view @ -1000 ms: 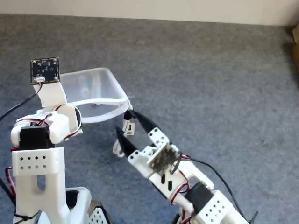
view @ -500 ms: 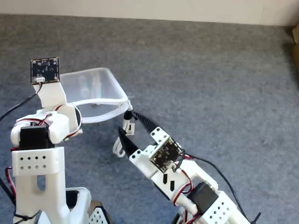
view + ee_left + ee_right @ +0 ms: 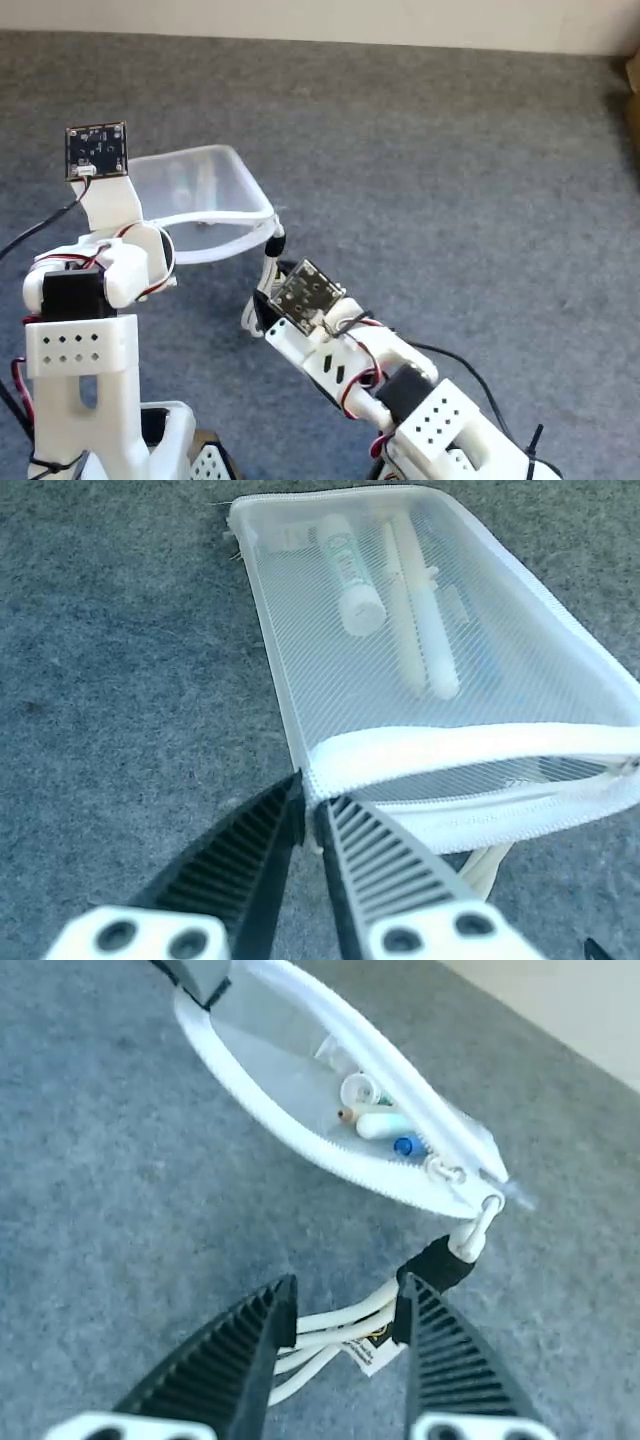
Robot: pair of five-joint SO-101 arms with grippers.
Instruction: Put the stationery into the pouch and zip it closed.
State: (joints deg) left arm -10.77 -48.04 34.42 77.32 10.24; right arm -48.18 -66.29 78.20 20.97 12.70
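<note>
Pulling the white looped cord (image 3: 335, 1328) could, I judge, drag the translucent white mesh pouch (image 3: 320, 650) out of your left gripper's (image 3: 308, 800) thin corner pinch. Your right gripper (image 3: 345, 1298) stands open astride the cord, with the pouch at eleven o'clock and the stationery (image 3: 420, 630) inside it.

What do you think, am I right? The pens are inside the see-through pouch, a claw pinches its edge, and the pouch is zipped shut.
Not quite. The pouch is open, not zipped shut: the right wrist view looks straight into its gaping mouth. The rest holds: the pens lie inside, and the left claw pinches its edge.
</note>
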